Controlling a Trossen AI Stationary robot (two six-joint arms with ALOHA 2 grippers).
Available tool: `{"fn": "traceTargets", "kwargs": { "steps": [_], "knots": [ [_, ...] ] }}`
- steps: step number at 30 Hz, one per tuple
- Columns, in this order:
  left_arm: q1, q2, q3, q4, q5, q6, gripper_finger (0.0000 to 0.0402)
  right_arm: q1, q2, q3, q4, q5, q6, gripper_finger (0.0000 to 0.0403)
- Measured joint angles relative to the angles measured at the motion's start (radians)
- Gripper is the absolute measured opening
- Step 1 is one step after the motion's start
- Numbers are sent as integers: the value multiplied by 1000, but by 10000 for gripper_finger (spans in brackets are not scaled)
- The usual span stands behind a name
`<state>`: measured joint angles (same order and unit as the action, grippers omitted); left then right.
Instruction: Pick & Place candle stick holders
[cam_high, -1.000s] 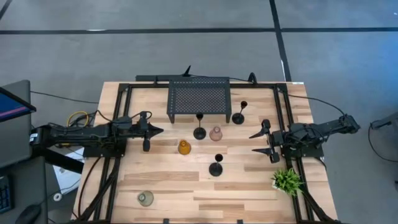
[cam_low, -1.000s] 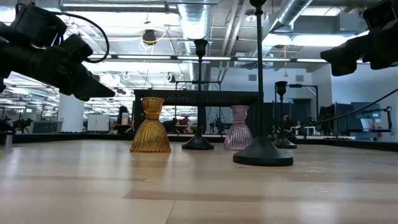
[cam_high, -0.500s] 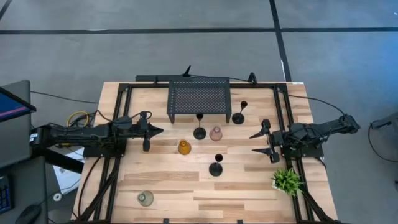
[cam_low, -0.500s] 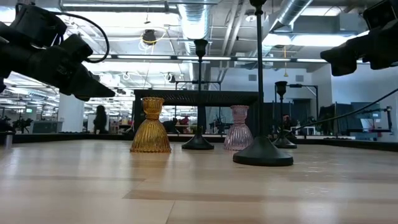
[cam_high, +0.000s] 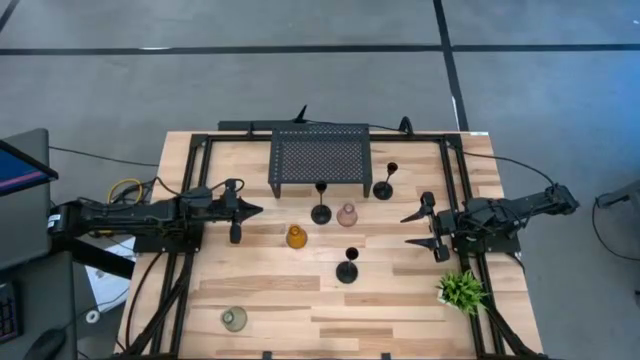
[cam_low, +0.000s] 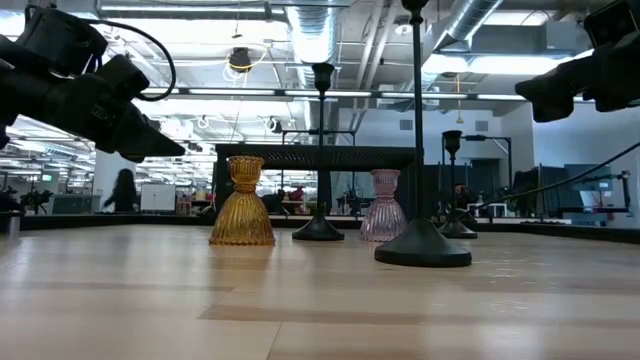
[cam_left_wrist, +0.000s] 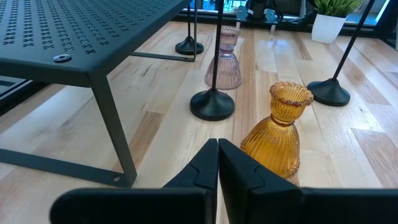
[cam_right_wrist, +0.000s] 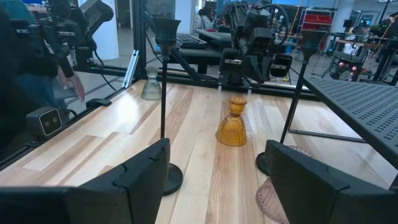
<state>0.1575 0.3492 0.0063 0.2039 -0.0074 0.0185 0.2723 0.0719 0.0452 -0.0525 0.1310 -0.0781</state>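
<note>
Three slim black candle stick holders stand on their round bases on the wooden table: one (cam_high: 321, 212) in front of the rack, one (cam_high: 384, 190) at the rack's right, one (cam_high: 347, 270) nearer the front. The pink holder (cam_high: 347, 214), the amber holder (cam_high: 296, 237) and the grey-green holder (cam_high: 234, 319) stand upright. My left gripper (cam_high: 252, 210) is shut and empty, left of the amber holder (cam_left_wrist: 280, 134), above the table. My right gripper (cam_high: 408, 230) is open and empty, right of the holders, pointing at them (cam_right_wrist: 214, 180).
A black perforated metal rack (cam_high: 320, 160) stands at the table's far middle. A small green potted plant (cam_high: 460, 290) stands at the front right, near my right arm. Bare wood lies along the near edge between the grey-green holder and the plant.
</note>
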Motion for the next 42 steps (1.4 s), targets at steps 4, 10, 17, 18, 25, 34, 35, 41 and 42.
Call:
{"fn": "traceTargets", "kwargs": {
  "steps": [4, 10, 17, 18, 25, 34, 35, 41, 42],
  "knots": [
    [0, 0, 0, 0, 0, 0, 11, 0, 0, 0, 0, 0, 0, 255],
    [0, 0, 0, 0, 0, 0, 11, 0, 0, 0, 0, 0, 0, 255],
    [0, 0, 0, 2, 0, 0, 11, 0, 0, 0, 0, 0, 0, 255],
    [0, 0, 0, 3, 0, 0, 11, 0, 0, 0, 0, 0, 0, 255],
    [0, 0, 0, 5, 0, 0, 11, 0, 0, 0, 0, 0, 0, 255],
    [0, 0, 0, 13, 0, 0, 11, 0, 0, 0, 0, 0, 0, 255],
    [0, 0, 0, 14, 0, 0, 11, 0, 0, 0, 0, 0, 0, 255],
    [0, 0, 0, 18, 0, 0, 11, 0, 0, 0, 0, 0, 0, 255],
    [0, 0, 0, 21, 0, 0, 11, 0, 0, 0, 0, 0, 0, 255]
  ]
}}
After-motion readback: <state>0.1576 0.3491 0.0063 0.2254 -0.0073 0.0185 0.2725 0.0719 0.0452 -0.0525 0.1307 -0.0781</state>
